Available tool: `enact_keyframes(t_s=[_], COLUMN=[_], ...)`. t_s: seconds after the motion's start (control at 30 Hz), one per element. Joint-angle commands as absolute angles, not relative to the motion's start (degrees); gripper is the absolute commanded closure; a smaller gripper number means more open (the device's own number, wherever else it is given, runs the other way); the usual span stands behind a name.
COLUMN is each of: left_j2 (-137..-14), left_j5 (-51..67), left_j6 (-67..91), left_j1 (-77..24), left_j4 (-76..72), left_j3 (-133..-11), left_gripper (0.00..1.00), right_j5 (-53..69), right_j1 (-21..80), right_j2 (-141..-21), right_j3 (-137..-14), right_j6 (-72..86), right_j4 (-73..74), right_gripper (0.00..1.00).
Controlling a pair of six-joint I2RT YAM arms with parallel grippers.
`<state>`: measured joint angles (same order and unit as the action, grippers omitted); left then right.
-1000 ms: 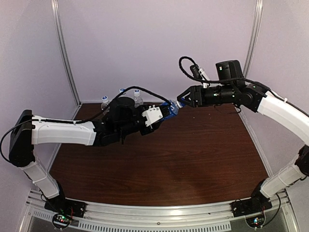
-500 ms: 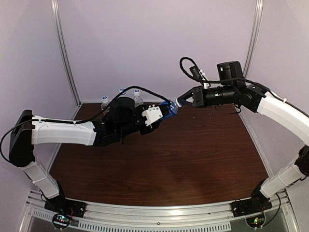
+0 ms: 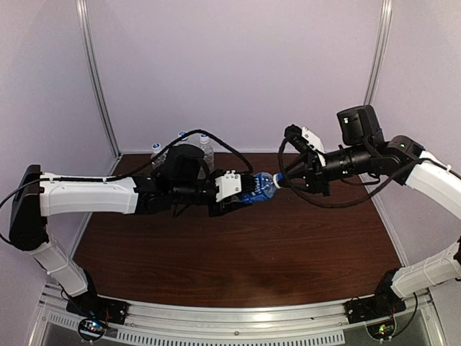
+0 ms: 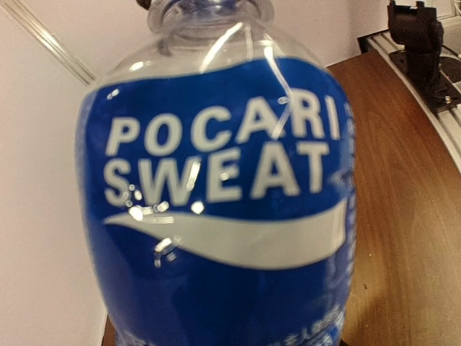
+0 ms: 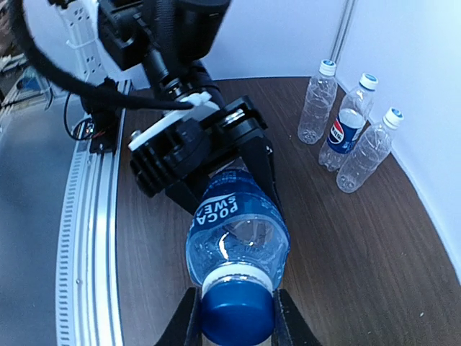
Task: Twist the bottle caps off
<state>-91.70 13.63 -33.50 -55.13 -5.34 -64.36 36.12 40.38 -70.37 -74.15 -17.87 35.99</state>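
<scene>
From above, the left claw [image 3: 241,193] grips the blue-label bottle [image 3: 261,187] sideways in the air over the middle of the counter [image 3: 288,245]. The bottle's top meets the right claw [image 3: 279,180]. Three other bottles [image 3: 206,148] stand in the far left corner.

The left wrist view is filled by the label, with its own fingers out of sight.

The right wrist view shows the dark blue cap [image 5: 238,311] pinched between both fingers [image 5: 187,321]. The twist could spin the whole thin bottle in the left claw's hold, or the pads could slide round the cap, leaving it threaded.
</scene>
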Motion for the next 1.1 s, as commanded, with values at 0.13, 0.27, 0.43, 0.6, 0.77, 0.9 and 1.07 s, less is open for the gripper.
enact_keyframes(t_s=[0.13,0.27,0.43,0.6,0.77,0.9,1.07], left_j2=[-92.2,-92.3,-92.4,-92.5,-92.5,-92.4,-92.1], left_j5=[28.6,30.5,29.4,29.7,30.0,29.3,24.0], left_j6=[-31.6,-30.8,-29.5,-28.9,-28.7,-28.9,-27.8], left_j1=[-55.4,-55.4,-55.4,-55.4,-55.5,-55.4,-55.4], left_j4=[-1.1,-3.8,-5.1,-5.6,-6.1,-6.2,-8.5], left_j3=[-67.2,-67.3,-67.1,-67.1,-66.9,-66.5,-65.6], left_gripper=[0.58,0.58,0.58,0.58,0.58,0.58,0.58], right_j5=[37.1,34.5,31.8,29.9,28.8,28.6,31.2], right_j1=[43.3,44.0,44.1,44.2,44.3,44.3,44.3], right_j2=[-66.5,-66.5,-67.1,-67.9,-68.0,-66.9,-65.7], right_j3=[-72.6,-72.3,-72.5,-72.3,-72.8,-72.4,-73.5], right_j6=[-39.9,-40.1,-36.8,-36.5,-35.4,-34.6,-27.3], right_j4=[39.0,38.6,36.3,35.7,35.2,34.2,31.6], right_gripper=[1.00,1.00,0.91,0.76,0.59,0.37,0.00])
